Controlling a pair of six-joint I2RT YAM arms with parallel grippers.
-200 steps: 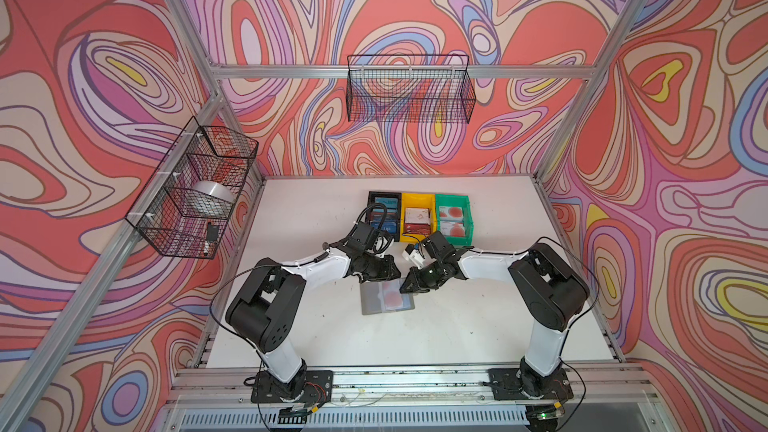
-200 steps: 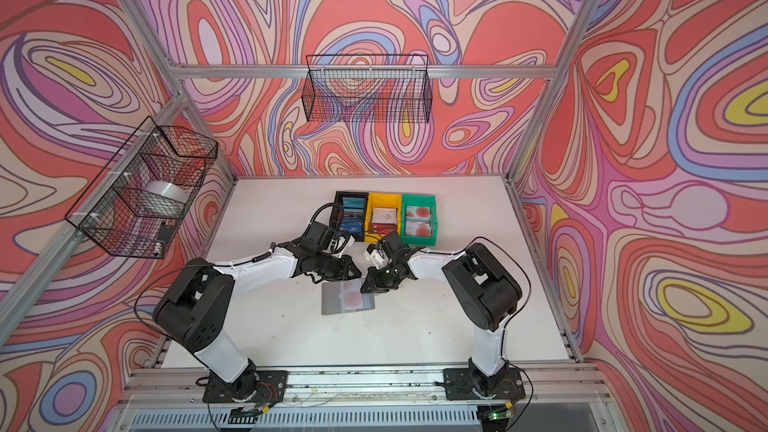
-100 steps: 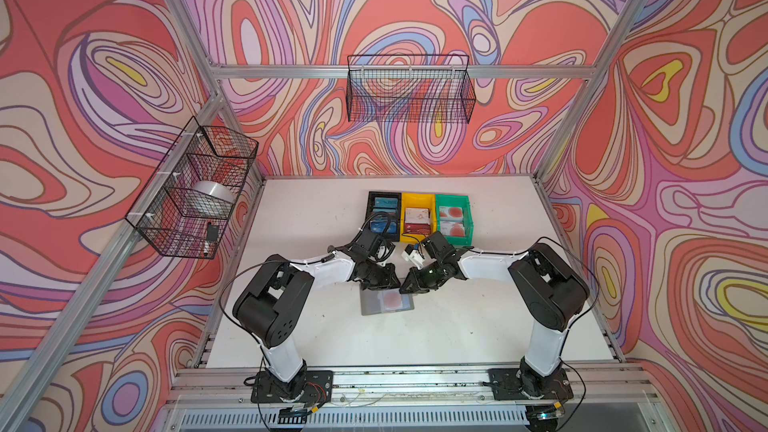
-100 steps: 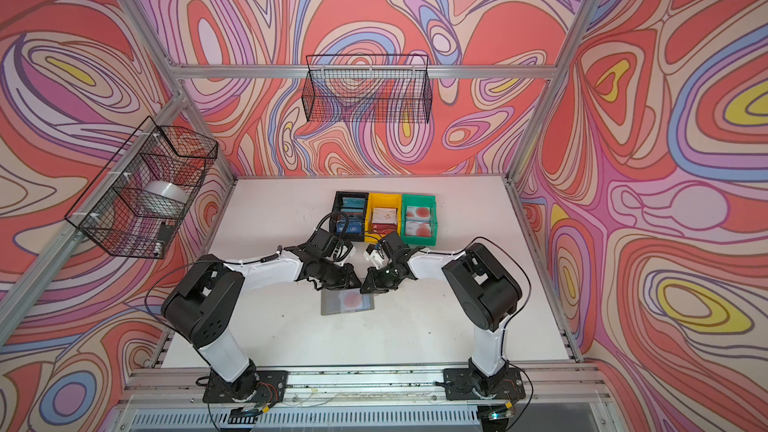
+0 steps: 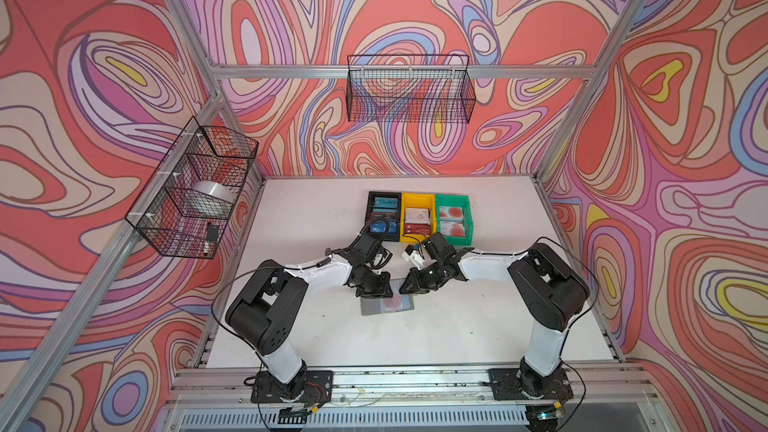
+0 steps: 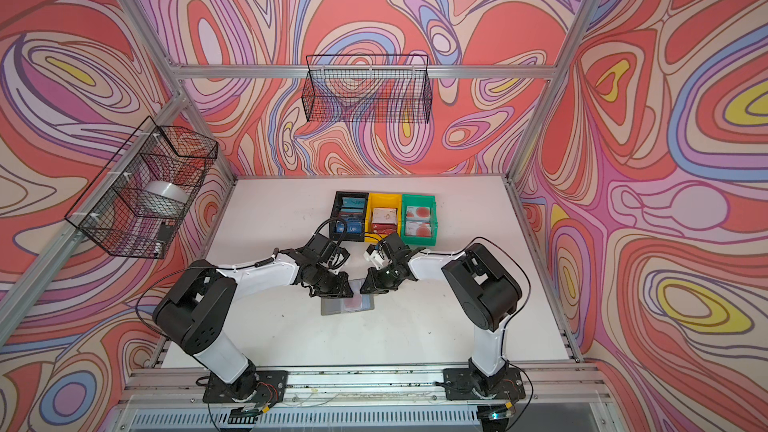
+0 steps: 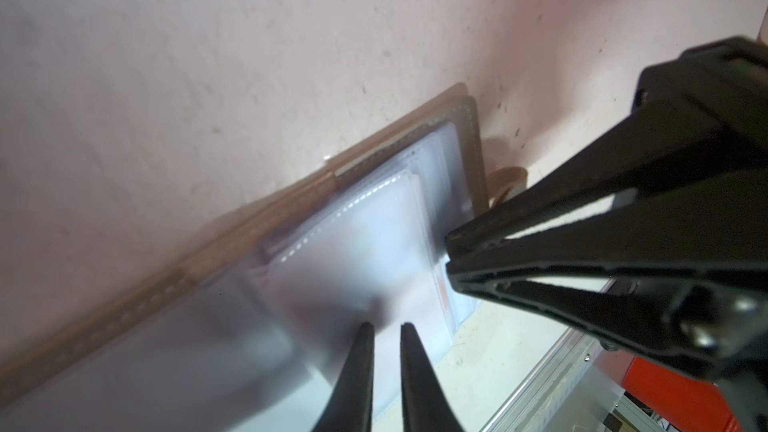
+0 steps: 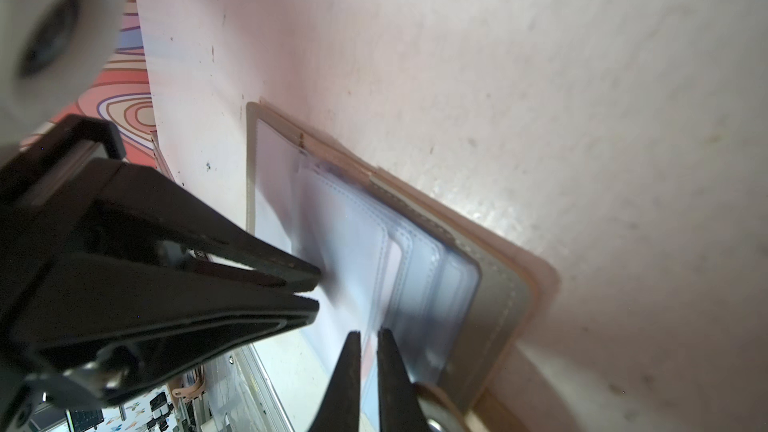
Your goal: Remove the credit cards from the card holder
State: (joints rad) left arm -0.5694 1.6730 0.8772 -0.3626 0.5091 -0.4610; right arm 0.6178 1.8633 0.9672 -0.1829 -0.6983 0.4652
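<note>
The grey card holder [image 5: 376, 308] [image 6: 332, 310] lies open on the white table, clear pockets up. One pocket shows a pale credit card with a red circle [image 5: 392, 302] [image 6: 354, 304]. In the left wrist view a red card corner [image 7: 442, 295] peeks from a pocket. My left gripper [image 5: 387, 292] [image 7: 384, 326] is over the holder's back left part, its jaws almost together on a raised clear pocket leaf [image 7: 353, 251]. My right gripper [image 5: 405, 289] [image 8: 368, 332] is at the holder's right edge near the snap tab [image 8: 436, 405], its jaws almost together on a pocket leaf's edge.
Black [image 5: 370, 214], yellow [image 5: 417, 198] and green [image 5: 470, 218] bins holding cards stand side by side just behind the grippers. Wire baskets hang on the back wall [image 5: 409, 91] and the left wall [image 5: 191, 189]. A metal rail [image 5: 395, 380] runs along the table's front.
My left gripper has come forward from the holder's back edge to over its pockets, and the pocket leaf at its tips is blurred. The right gripper has stayed put.
</note>
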